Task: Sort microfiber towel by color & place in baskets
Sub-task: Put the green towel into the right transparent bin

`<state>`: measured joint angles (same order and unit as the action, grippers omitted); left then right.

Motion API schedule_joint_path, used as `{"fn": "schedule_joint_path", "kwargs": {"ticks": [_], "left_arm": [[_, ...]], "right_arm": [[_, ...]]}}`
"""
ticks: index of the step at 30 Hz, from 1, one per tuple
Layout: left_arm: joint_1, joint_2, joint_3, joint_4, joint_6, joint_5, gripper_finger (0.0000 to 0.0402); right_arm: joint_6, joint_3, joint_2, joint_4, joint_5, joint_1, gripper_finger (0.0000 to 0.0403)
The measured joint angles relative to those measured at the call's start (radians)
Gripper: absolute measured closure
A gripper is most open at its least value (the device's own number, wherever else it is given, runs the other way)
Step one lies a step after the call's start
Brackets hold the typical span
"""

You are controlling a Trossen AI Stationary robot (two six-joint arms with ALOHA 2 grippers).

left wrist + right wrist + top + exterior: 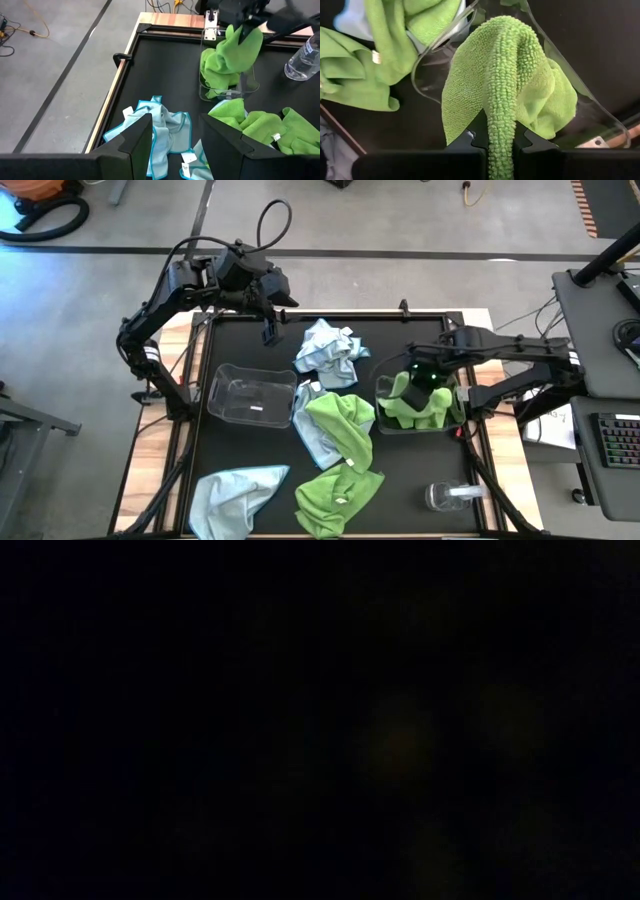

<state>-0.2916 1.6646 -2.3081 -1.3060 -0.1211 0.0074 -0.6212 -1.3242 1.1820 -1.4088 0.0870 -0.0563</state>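
Right gripper (420, 385) clamped on one lime green towel (505, 85) over the right basket (385, 420). Left gripper (272, 330) partly open, empty. Two baskets; three pale blue towels, three lime green.

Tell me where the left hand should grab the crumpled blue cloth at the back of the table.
Probably from straight above, pinching the raised fold at the middle of the blue cloth. It lies bunched in ridges, apart from the empty basket, so a ridge offers more to pinch than its flat edges. The left hand hovers open high above the table.
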Motion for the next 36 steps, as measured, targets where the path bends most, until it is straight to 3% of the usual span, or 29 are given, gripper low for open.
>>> {"fn": "schedule_joint_path", "kwargs": {"ticks": [17,36], "left_arm": [[0.0,0.0,0.0,-0.014,0.01,0.001,0.0255],[0.0,0.0,0.001,-0.041,0.002,0.002,0.0255]], "right_arm": [[0.072,0.241,-0.001,0.24,-0.001,0.0,0.039],[0.084,0.249,0.012,0.289,0.026,-0.001,0.039]]}}
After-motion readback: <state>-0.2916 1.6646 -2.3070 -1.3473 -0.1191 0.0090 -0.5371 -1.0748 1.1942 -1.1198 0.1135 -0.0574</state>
